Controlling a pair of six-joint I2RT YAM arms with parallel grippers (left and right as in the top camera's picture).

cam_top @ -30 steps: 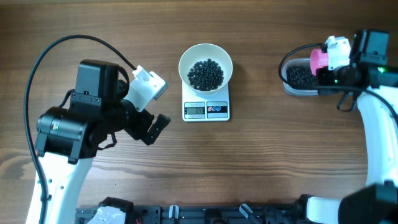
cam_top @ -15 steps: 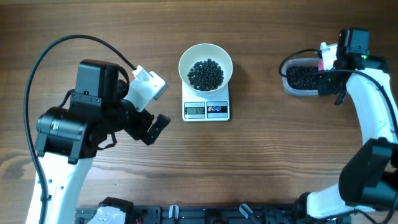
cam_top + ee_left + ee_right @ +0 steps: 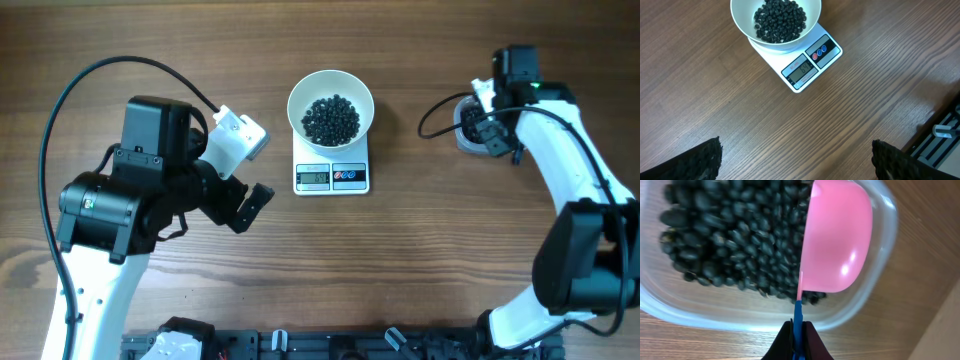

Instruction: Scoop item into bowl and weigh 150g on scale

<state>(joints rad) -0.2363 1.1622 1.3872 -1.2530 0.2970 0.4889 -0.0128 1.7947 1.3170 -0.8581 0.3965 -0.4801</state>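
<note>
Brown wood-grain surface (image 3: pixel 450 260). At mid-back, flat white square digital scale (image 3: pixel 331 177) carrying round white bowl (image 3: pixel 295 95) heaped with small round black bead-like pieces (image 3: pixel 331 118). Far right, clear plastic tub (image 3: pixel 740 322) of more. Right fingers (image 3: pixel 785 340) pinched on blue handle (image 3: pixel 797 317) of pink plastic scoop (image 3: pixel 837 240) over the tub. Left fingers (image 3: pixel 695 162) spread wide, holding nothing, well apart from scale.

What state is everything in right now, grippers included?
bowl: on the scale, part-filled with black beads.
scale: on, display showing digits.
tub: open, holding more black beads.
pink scoop: over the tub, gripped by its handle.
left gripper: open, empty.
right gripper: shut on the pink scoop.
</note>
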